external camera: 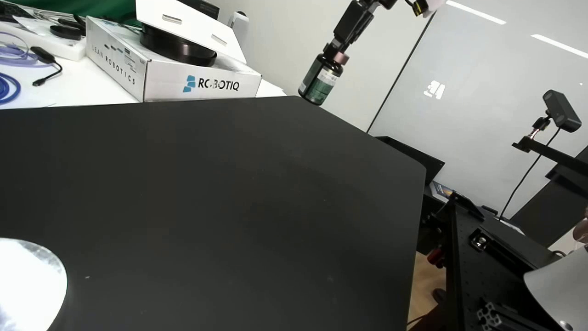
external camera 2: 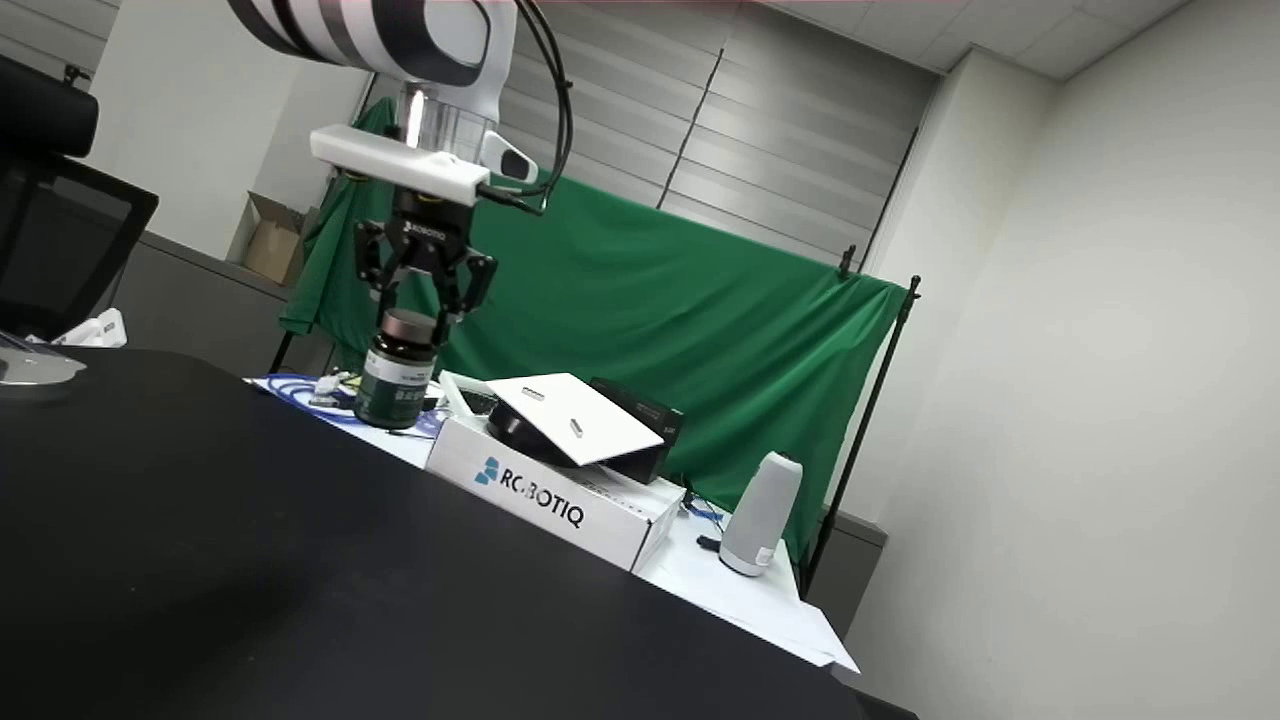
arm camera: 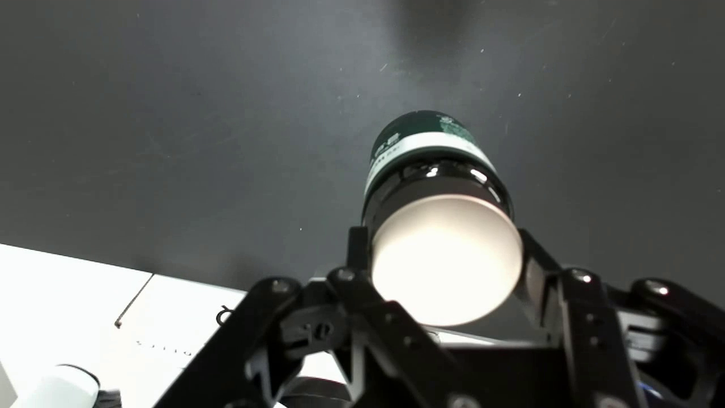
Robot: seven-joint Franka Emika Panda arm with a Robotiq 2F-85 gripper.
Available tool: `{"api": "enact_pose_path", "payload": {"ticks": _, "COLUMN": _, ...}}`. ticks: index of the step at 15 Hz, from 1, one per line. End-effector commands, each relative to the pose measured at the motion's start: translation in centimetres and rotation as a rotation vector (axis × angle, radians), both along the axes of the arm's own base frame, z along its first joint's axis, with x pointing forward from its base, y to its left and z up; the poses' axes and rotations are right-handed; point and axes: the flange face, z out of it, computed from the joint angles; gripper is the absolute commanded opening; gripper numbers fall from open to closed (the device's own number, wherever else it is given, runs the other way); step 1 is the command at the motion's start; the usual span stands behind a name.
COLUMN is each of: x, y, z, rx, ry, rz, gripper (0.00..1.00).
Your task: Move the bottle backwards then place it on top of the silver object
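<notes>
Matt and dark, a black table [external camera: 220, 193] spreads across the foreground in both exterior views. Nearest, lying on the black table and cut off by the frame in an exterior view, is the silver disc [external camera: 28, 285], flat, round and glaring white. Above the black table, held clear of its top and well apart from the disc, is the bottle [external camera: 320, 79], a small dark container with a green label [external camera 2: 392, 402] and its cap [arm camera: 447, 260] on; what is inside cannot be told through the dark sides. The gripper [external camera 2: 408, 323] has it firmly by the cap: in the wrist view the fingers [arm camera: 357, 249] press on either side of it, and the rest of the bottle points away past them toward the black table. Beyond the black table's edge, a white desk [external camera 2: 720, 597] bears a white box [external camera: 202, 87] printed ROBOTIQ, its contents hidden from sight. On this box rests a black round thing [external camera: 177, 48], with a white panel [external camera: 193, 25] lying aslant over it and partly hiding a black box [external camera 2: 652, 412]. On the same desk, also beyond the black table, stands a pale tower-shaped device [external camera 2: 762, 515]. Farther from the black table come a brown cardboard box [external camera 2: 272, 248], its inside too small to make out, and a green curtain [external camera 2: 640, 300] hung before the grey slatted wall [external camera 2: 820, 130].
</notes>
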Motion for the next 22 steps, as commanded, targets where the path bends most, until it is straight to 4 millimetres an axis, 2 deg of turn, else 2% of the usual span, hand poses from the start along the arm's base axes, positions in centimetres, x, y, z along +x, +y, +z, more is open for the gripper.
{"api": "enact_pose_path", "payload": {"ticks": 1, "x": 6.0, "y": -1.0, "z": 0.4, "rx": -0.007, "ry": 0.03, "rz": 0.007, "gripper": 0.36}}
{"api": "enact_pose_path", "payload": {"ticks": 6, "x": 10.7, "y": -1.2, "z": -2.9, "rx": -0.036, "ry": 0.018, "rz": 0.024, "gripper": 0.36}}
{"api": "enact_pose_path", "payload": {"ticks": 11, "x": 13.9, "y": -1.0, "z": -6.5, "rx": -0.025, "ry": 0.033, "rz": 0.034, "gripper": 0.36}}
{"api": "enact_pose_path", "payload": {"ticks": 16, "x": 15.7, "y": -1.1, "z": -9.6, "rx": -0.014, "ry": 0.063, "rz": 0.035, "gripper": 0.36}}
{"api": "enact_pose_path", "payload": {"ticks": 22, "x": 16.4, "y": -1.8, "z": -12.5, "rx": -0.004, "ry": 0.1, "rz": 0.029, "gripper": 0.36}}
